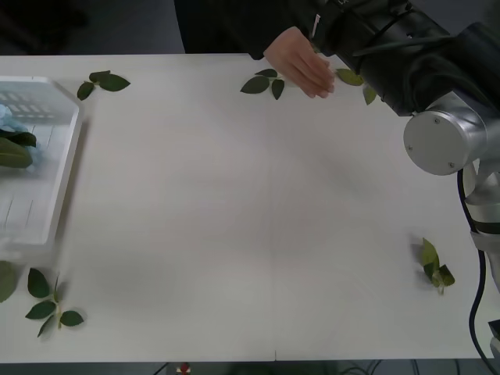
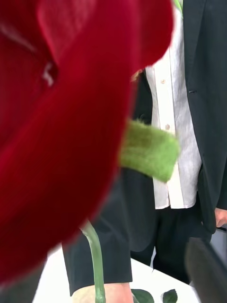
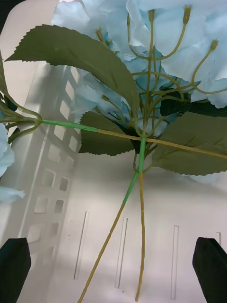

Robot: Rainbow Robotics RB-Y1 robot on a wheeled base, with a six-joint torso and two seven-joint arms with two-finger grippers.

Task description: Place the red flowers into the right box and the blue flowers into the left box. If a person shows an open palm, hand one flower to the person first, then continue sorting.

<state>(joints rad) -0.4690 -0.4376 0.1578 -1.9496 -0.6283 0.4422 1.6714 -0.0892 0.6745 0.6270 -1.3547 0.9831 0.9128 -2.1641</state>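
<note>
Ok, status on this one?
Left tool open over left box, blue hydrangeas inside. Right arm at person's hand, red rose by its camera. Loose leaves scattered.

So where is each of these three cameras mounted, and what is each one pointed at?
Front view: above the arms, looking down at the table; the right arm and the person's hand show.
Right wrist view: on the right wrist, facing the person past a red flower.
Left wrist view: on the left wrist, looking into the left box at blue flowers, black fingers apart.
Front and left wrist views share that box.
</note>
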